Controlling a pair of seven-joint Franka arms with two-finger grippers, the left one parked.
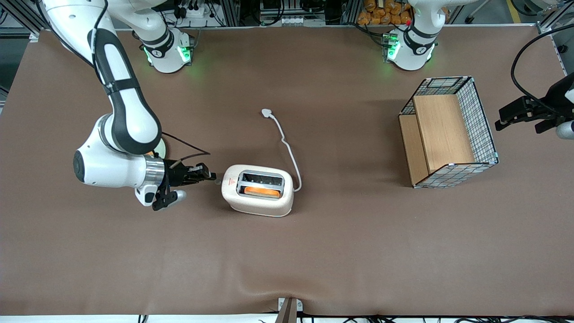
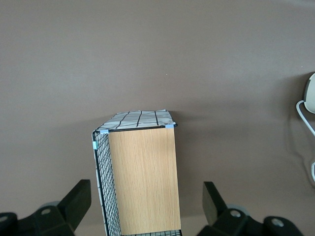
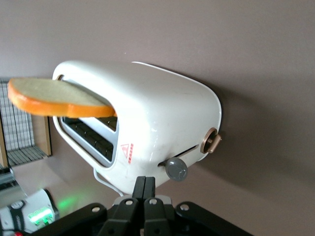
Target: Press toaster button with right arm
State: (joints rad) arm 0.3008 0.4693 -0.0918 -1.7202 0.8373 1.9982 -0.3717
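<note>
The white two-slot toaster (image 1: pixel 258 190) stands on the brown table, with a slice of toast (image 1: pixel 262 191) in the slot nearer the front camera. In the right wrist view the toaster (image 3: pixel 162 118) takes up the middle of the frame, with the toast (image 3: pixel 54 98) sticking out of its slot. The small grey round button (image 3: pixel 176 168) sits at the end of a slot on the toaster's end face, beside the red triangle mark (image 3: pixel 126 150). My right gripper (image 1: pixel 210 175) is shut and empty, level with that end face and a short gap from it. Its fingertips (image 3: pixel 145 184) point at the toaster close to the button, not touching it.
A copper-rimmed dial (image 3: pixel 211 141) sits on the same end face as the button. The white cord (image 1: pixel 287 148) runs from the toaster to a loose plug (image 1: pixel 267 113). A wire-mesh wooden basket (image 1: pixel 448 134) stands toward the parked arm's end, also in the left wrist view (image 2: pixel 142 177).
</note>
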